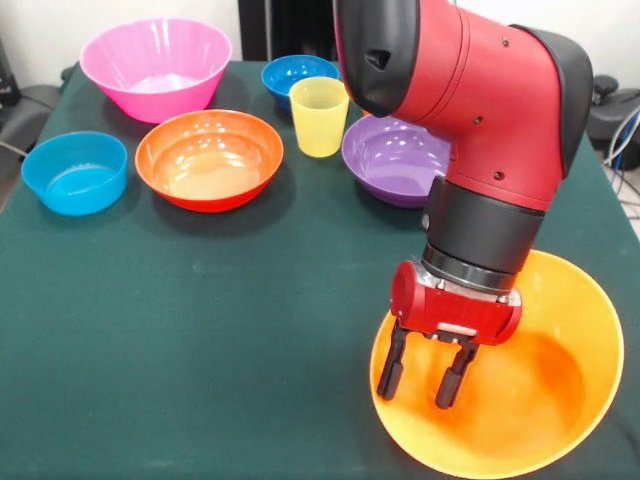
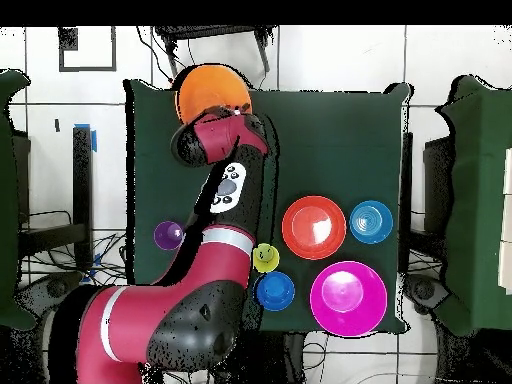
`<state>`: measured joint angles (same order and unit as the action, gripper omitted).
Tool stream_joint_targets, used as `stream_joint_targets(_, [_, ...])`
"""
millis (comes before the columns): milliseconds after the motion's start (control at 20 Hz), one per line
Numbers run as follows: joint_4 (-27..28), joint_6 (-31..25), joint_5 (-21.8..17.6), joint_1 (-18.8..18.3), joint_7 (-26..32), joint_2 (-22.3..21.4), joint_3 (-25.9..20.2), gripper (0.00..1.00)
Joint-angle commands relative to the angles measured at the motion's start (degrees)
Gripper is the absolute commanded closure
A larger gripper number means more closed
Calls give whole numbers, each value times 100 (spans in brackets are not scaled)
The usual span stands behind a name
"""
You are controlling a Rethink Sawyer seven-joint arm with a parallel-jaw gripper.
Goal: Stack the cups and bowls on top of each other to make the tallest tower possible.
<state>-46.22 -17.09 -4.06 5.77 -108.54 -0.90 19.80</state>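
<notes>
Open, empty fingers [image 1: 421, 380] over the yellow-orange bowl's [image 1: 560, 420] near rim.
Descending here could clip the rim and tip the bowl.

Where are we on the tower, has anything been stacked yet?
Nothing is stacked yet. Done: the big yellow-orange bowl sits alone at the table's near edge, as a possible base. In hand: the gripper hangs open and empty at that bowl's rim. Left: the pink bowl, orange-red bowl, purple bowl, light blue bowl, dark blue bowl and yellow cup all stand apart on the table.
</notes>
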Motion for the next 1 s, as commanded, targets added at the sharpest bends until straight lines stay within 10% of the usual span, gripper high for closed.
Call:
stream_joint_targets(50, [-526,-103,-489,-24,417,181,-878,0])
stream_joint_targets(1000, [-1203,-667,-649,-47,740,-470,-1060,0])
